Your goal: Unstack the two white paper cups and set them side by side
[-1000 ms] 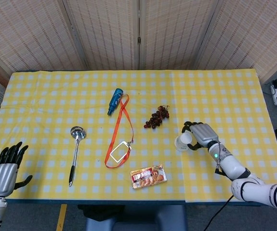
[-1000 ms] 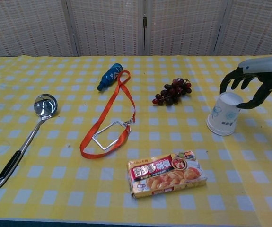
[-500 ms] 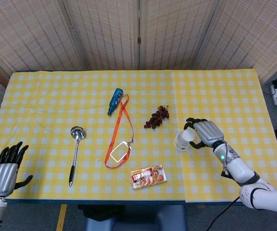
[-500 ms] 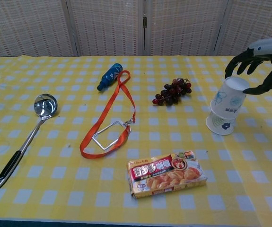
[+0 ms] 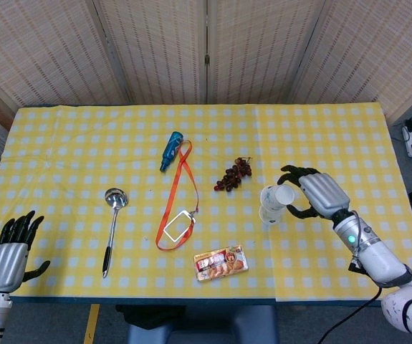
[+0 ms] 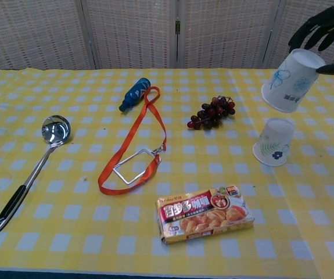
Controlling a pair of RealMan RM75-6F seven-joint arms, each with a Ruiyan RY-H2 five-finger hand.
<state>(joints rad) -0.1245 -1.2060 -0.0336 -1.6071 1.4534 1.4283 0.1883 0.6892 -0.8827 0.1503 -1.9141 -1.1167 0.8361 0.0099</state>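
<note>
My right hand (image 5: 316, 195) (image 6: 328, 29) holds one white paper cup (image 6: 292, 80) (image 5: 281, 196) upside down and tilted, lifted well above the table. The second white paper cup (image 6: 273, 141) (image 5: 269, 213) stands upside down on the yellow checked tablecloth right below it, free of the first. My left hand (image 5: 6, 254) hangs open at the table's near left corner, far from both cups; the chest view does not show it.
A bunch of dark grapes (image 6: 213, 113) lies just left of the cups. A snack box (image 6: 204, 213) sits in front. An orange lanyard with a card holder (image 6: 133, 148), a blue bottle (image 6: 134, 94) and a metal ladle (image 6: 36, 162) lie further left.
My right hand has risen with the upper cup, pulling it fully off the lower one, which stays standing on the cloth. The left hand has not moved.
</note>
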